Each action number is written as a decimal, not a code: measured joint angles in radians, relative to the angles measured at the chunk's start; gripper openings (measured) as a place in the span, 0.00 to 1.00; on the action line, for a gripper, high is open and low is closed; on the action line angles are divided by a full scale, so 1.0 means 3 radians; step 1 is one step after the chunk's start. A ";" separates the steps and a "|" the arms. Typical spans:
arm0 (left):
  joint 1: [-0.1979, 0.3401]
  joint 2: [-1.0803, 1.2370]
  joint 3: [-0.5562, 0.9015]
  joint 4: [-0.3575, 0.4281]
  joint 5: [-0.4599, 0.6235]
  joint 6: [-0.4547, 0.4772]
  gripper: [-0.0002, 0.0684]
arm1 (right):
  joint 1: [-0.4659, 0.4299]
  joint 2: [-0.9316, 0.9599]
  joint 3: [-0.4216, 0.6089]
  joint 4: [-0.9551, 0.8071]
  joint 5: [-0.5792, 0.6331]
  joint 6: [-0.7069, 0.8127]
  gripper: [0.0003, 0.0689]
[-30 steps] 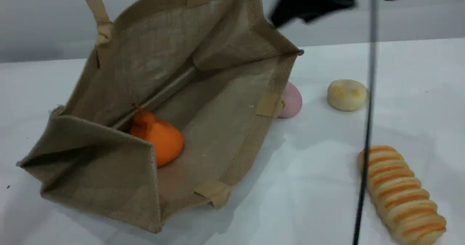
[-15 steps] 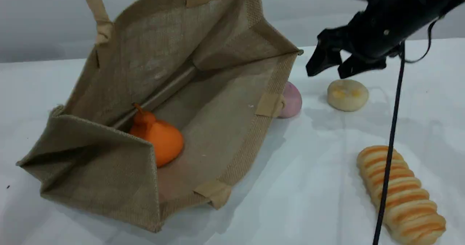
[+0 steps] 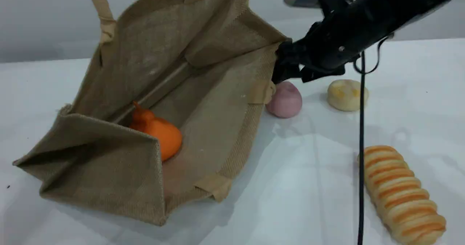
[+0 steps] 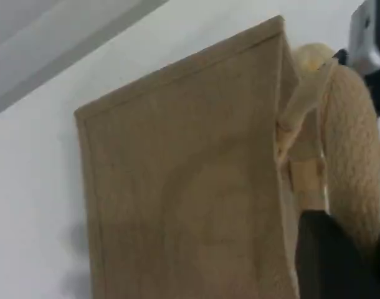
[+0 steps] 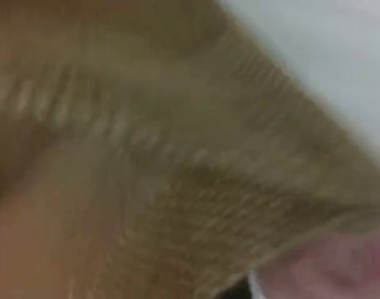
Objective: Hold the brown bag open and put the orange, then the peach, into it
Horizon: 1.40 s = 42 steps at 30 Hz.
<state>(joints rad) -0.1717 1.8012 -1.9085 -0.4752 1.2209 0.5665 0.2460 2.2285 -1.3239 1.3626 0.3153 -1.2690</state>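
The brown bag (image 3: 203, 103) lies on its side with its mouth open toward me. Inside it, near the bottom fold, rests the orange (image 3: 160, 134). One beige handle (image 3: 101, 8) runs up out of the scene view. In the left wrist view that handle (image 4: 352, 149) leads into my left gripper (image 4: 330, 249), which is shut on it. The peach (image 3: 285, 99) sits on the table just outside the bag's right rim. My right gripper (image 3: 292, 72) hangs open right above the peach, against the bag's corner. The right wrist view is blurred: jute weave and a bit of the pink peach (image 5: 339, 268).
A pale yellowish round pastry (image 3: 347, 94) lies right of the peach. A long orange-striped bread roll (image 3: 403, 194) lies at the front right. A black cable (image 3: 360, 154) hangs down from the right arm in front of the roll.
My right arm has swung in from the upper right, down and left to the bag's corner above the peach. The bag has shifted slightly left, uncovering more of the peach.
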 joint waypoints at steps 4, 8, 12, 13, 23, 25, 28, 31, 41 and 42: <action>0.0000 0.0000 0.0000 -0.0010 0.0000 -0.0004 0.12 | 0.0052 0.0047 0.0000 -0.0003 -0.0086 0.0000 0.77; 0.0000 0.0000 0.0000 -0.0013 0.0000 -0.0007 0.12 | 0.0048 0.0053 0.0000 0.0001 -0.0187 -0.0014 0.77; 0.0000 0.0000 0.0000 -0.0013 0.0000 -0.0007 0.12 | 0.0048 0.0057 0.0000 0.0021 -0.0256 -0.0064 0.77; 0.0000 0.0000 0.0000 -0.0013 0.0000 -0.0007 0.12 | 0.0048 0.0060 0.0000 0.0021 -0.0281 -0.0064 0.77; 0.0000 0.0000 0.0000 -0.0060 0.0000 -0.0007 0.12 | 0.0046 0.0271 -0.0213 0.0064 -0.0275 -0.0137 0.77; 0.0000 0.0000 0.0000 -0.0081 0.0000 -0.0009 0.12 | 0.0046 0.0320 -0.0229 0.0113 -0.0265 -0.0176 0.77; 0.0000 0.0000 0.0000 -0.0084 0.0000 -0.0009 0.12 | 0.0046 0.0350 -0.0229 0.0165 -0.0264 -0.0230 0.77; 0.0000 0.0000 0.0000 -0.0084 0.0000 -0.0009 0.12 | 0.0046 0.0381 -0.0232 0.0185 -0.0211 -0.0234 0.77; 0.0000 0.0000 0.0000 -0.0084 0.0000 -0.0009 0.12 | 0.0046 0.0389 -0.0232 0.0175 -0.0118 -0.0237 0.30; 0.0000 0.0000 0.0000 -0.0084 0.0000 -0.0009 0.12 | 0.0046 0.0386 -0.0232 0.0170 -0.0105 -0.0237 0.21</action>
<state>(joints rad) -0.1717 1.8012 -1.9085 -0.5003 1.2209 0.5638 0.2598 2.3443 -1.3936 1.4136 0.2836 -1.3400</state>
